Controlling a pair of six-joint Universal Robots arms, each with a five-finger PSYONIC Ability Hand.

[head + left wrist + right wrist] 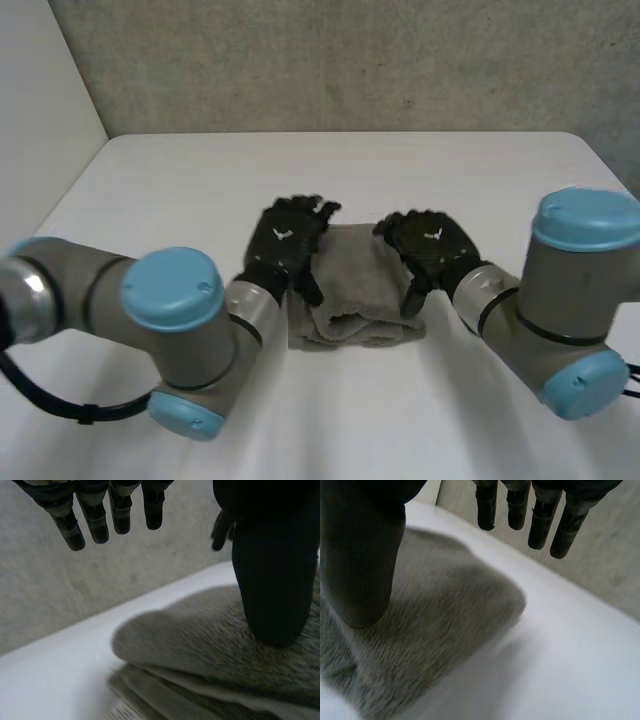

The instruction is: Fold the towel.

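The towel (358,292), grey and folded into a thick pad, lies in the middle of the table (190,180), between the two hands. Its long axis seems to run from the near side toward the far wall (350,60), though it is only a little longer than wide. The near end shows stacked, slightly rumpled layers. In the left wrist view the towel (200,652) shows its layered edge below a rounded corner.

The left hand (286,240) is moving above the towel's left edge. Its fingers (95,525) are straight and spread, clear above the cloth, while its thumb (270,580) hovers tip-down above the top layer, gripping nothing.

The right hand (430,245) is moving above the right edge. Its fingers (540,525) are likewise straight and lifted, with its thumb (360,570) held above the towel (445,615).
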